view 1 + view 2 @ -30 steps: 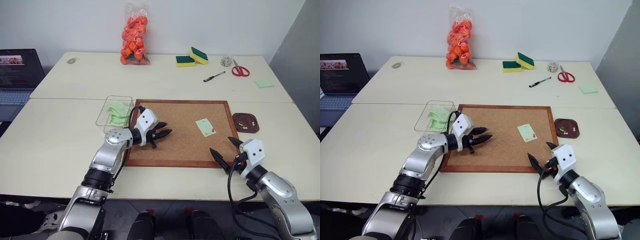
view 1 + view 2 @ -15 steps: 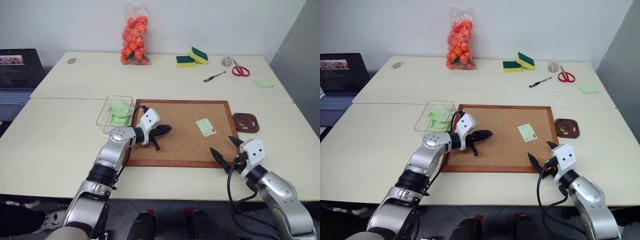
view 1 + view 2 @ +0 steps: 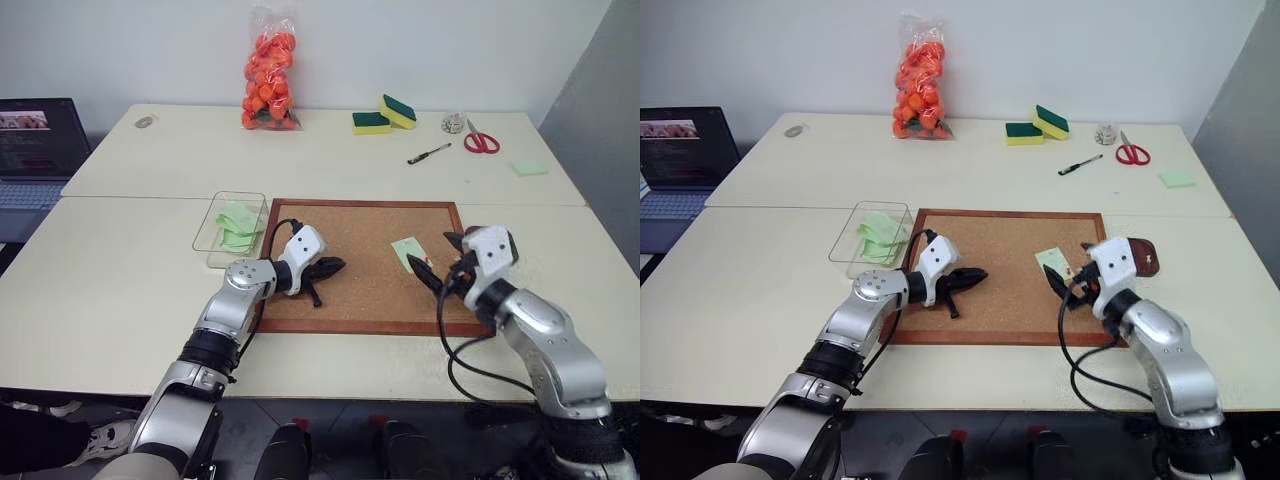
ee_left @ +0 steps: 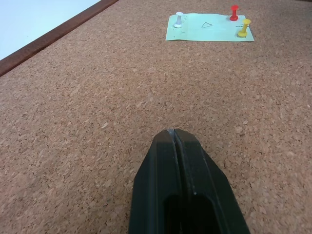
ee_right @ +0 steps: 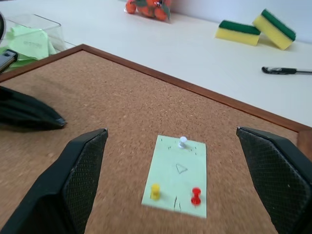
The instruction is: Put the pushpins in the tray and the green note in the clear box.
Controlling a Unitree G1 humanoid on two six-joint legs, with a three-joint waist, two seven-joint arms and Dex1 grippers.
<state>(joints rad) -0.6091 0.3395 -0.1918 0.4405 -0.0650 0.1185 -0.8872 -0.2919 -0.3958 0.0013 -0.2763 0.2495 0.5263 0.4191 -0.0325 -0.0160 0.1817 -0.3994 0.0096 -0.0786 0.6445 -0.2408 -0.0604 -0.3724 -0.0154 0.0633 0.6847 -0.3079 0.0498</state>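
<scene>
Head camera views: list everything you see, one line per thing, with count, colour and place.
corkboard: one, brown with wood frame, table centre.
green note: one, pale green, on the corkboard's right part.
pushpins: three in the note, white, yellow, red.
clear box: one, transparent, left of the corkboard, green slips inside.
tray: one, dark brown, right of the corkboard, partly hidden.
sponges: two, green and yellow, far side.
pen: one, black.
scissors: one, red handles.
bag: one, clear, orange contents.
laptop: one, far left.
left gripper: shut, over the corkboard.
right gripper: open, facing the note.
</scene>
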